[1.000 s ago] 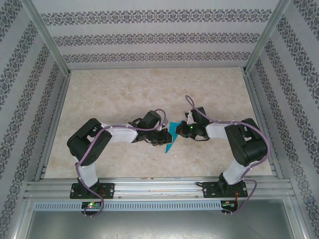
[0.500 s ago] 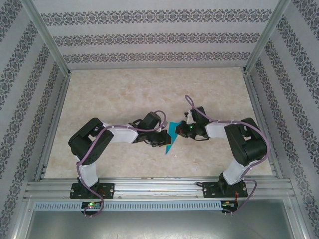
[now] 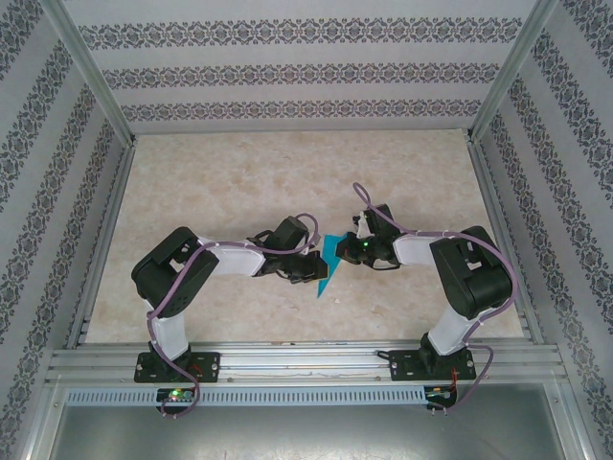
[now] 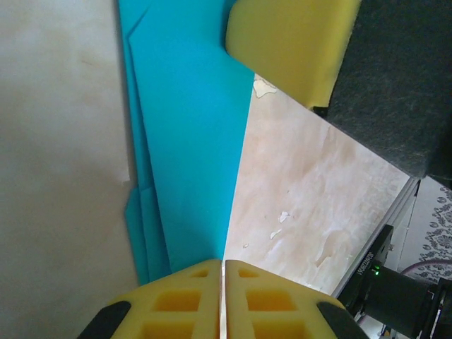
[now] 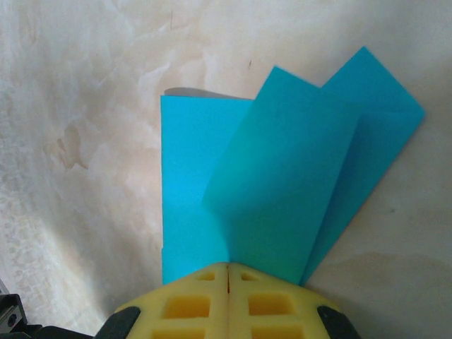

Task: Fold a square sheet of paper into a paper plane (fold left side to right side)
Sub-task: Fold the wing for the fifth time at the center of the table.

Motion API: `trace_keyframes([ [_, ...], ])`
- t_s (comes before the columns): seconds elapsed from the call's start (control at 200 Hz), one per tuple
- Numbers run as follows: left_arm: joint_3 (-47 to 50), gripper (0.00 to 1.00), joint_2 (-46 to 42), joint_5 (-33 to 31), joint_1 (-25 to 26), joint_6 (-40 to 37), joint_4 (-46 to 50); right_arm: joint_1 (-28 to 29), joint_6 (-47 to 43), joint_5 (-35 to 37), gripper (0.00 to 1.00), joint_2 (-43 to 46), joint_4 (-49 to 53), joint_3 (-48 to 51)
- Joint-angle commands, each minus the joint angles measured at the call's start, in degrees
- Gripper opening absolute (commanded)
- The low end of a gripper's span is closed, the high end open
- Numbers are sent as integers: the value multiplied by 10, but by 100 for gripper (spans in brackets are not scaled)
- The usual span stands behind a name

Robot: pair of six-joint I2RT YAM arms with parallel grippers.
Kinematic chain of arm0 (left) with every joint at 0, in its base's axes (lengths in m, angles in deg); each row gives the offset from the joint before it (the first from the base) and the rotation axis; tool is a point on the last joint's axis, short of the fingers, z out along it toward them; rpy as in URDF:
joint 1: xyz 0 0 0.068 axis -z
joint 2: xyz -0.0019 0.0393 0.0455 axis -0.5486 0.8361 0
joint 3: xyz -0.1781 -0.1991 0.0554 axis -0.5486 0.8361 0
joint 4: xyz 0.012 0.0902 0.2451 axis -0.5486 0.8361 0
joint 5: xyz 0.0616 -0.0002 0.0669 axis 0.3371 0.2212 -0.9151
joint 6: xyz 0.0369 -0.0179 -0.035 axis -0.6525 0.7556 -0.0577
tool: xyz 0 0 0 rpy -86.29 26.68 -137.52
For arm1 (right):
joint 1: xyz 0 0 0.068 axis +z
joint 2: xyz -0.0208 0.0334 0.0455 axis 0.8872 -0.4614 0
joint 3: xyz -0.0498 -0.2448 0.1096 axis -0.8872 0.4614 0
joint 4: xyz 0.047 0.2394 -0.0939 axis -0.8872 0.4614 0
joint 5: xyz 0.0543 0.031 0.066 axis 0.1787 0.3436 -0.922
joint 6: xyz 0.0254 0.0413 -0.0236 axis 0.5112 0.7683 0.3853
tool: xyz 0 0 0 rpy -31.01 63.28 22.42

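Teal paper [image 3: 328, 264] lies near the middle of the table [image 3: 239, 182], between the two arms. It is part-folded into a narrow shape whose point faces the near edge. The left gripper [image 4: 223, 263] has its fingers slightly apart, and the tapered end of the paper runs into the seam between them; do not treat this as a pinch on the paper. The right gripper [image 5: 228, 267] is closed, with several layers converging at its fingertips. In the right wrist view one flap stands up off the layer beneath it, uncreased, and a second corner projects beyond it to the right.

Step in hand: judged to be a mid-sequence fold. Only the right gripper holds the paper while a flap is brought across. The dart is not finished.

Next move: bring the raised flap over until its edges align with the layer below, then flatten it against the table. One gripper must hold the paper fixed while the other presses along the fold line. If that hold is released, the thin paper is likely to spring open or shift.
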Motion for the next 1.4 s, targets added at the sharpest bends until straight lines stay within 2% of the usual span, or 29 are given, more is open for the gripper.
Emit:
trace_keyframes([
  [0.0,7,11,6,-17,6,-17,23,13,-21,53,0,-38,96,18],
  [0.699,13,10,30,-26,6,-20,21,19,-27,57,0,-32,115,6],
  [0.944,21,9,32,-40,6,-29,42,17,-36,45,0,-4,123,-15],
  [1.159,20,5,30,-59,8,-45,70,8,-45,5,0,54,88,-29],
  [1.394,6,2,33,-75,14,-59,101,13,-34,-15,0,82,27,23],
])
